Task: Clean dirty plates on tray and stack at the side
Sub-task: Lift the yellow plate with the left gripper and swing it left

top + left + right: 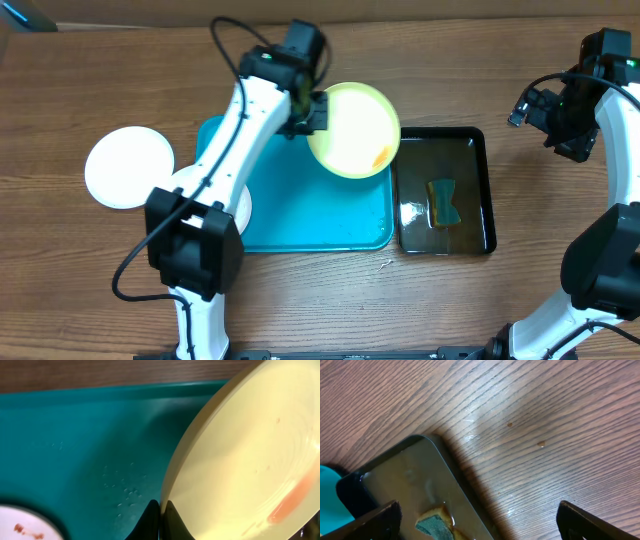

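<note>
My left gripper [318,112] is shut on the rim of the pale yellow-green plate [352,130], holding it tilted above the far right part of the turquoise tray [300,225]. In the left wrist view the fingertips [162,510] pinch the plate's edge [240,460], and an orange smear [292,502] shows on its face. A white plate [22,527] with red smears lies on the tray, mostly hidden under the left arm in the overhead view [243,205]. Another white plate [130,167] rests on the table left of the tray. My right gripper [548,128] hangs open at the far right, holding nothing.
A glossy black tray [478,190] with water and a yellow-green sponge [445,202] sits right of the turquoise tray. The right wrist view shows this black tray's corner [395,475], the sponge [435,525] and bare wood between the open fingers [580,520].
</note>
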Controlling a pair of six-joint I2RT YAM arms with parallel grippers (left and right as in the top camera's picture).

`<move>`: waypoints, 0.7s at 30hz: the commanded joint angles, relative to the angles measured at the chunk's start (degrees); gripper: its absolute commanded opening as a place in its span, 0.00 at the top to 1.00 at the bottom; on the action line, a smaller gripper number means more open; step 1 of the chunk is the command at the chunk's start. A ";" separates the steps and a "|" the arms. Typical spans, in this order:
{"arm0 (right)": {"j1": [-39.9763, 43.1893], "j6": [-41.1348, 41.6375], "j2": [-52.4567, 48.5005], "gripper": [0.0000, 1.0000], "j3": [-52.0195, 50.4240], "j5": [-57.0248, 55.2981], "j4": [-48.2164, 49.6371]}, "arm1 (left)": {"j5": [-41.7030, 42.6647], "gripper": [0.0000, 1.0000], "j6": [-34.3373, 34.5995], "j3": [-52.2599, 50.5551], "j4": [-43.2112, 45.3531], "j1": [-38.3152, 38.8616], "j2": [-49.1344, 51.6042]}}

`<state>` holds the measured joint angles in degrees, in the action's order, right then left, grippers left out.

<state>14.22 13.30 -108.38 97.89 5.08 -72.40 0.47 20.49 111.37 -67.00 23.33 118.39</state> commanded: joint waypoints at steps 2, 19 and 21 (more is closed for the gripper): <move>0.22 -0.04 1.07 0.00 0.74 -0.55 0.33 | -9.05 0.96 1.95 2.05 3.19 6.86 -1.95; 0.22 -0.04 1.07 0.00 0.74 -0.55 0.33 | -60.17 0.96 1.53 2.05 7.06 31.78 -1.95; 0.22 -0.04 1.07 0.00 0.74 -0.55 0.33 | -65.13 0.96 -0.13 2.05 8.90 34.21 -1.95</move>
<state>14.22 13.28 -108.38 97.89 5.08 -72.20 -49.21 21.30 112.03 -59.79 54.28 118.39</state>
